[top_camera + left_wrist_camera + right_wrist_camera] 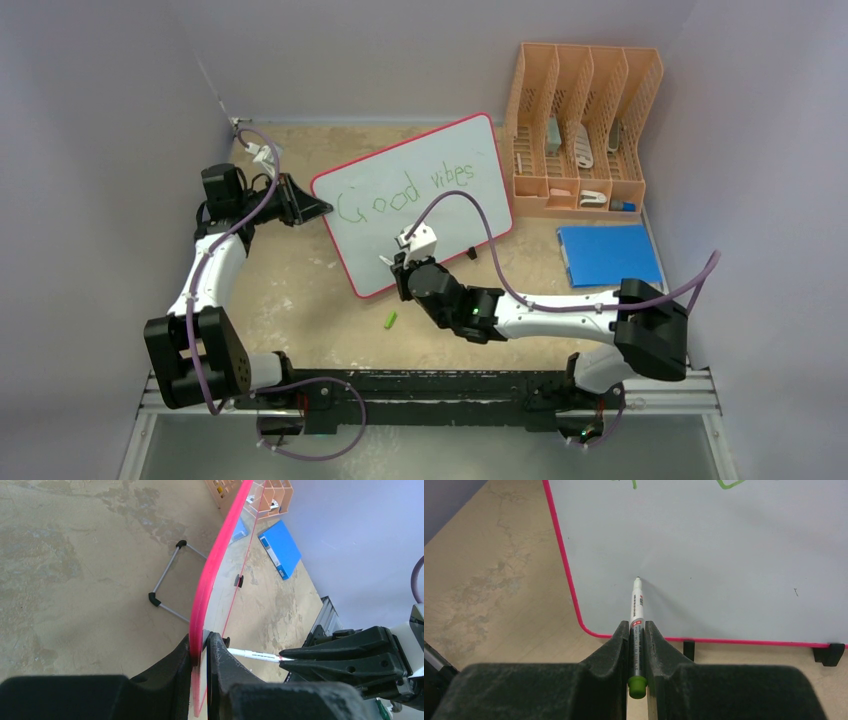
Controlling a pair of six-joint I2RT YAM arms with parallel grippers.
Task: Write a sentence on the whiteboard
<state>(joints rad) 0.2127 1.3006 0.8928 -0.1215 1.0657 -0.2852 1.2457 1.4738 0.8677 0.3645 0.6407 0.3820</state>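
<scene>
The whiteboard point(372, 250) is standing tilted on the bench point(290, 300), its left edge being pinched by the nearly closed left end effector point(201, 647), and the sentence point(420, 188) is reading just "Good vibes" along the top. The right end effector point(636, 626) is squeezing nearly shut on a marker point(637, 597), whose long axis is pointing straight ahead into the blank lower-left area, its tip at or just off the surface. The right arm is reaching in low from the right, wrist facing the board, placed to begin the second line.
</scene>
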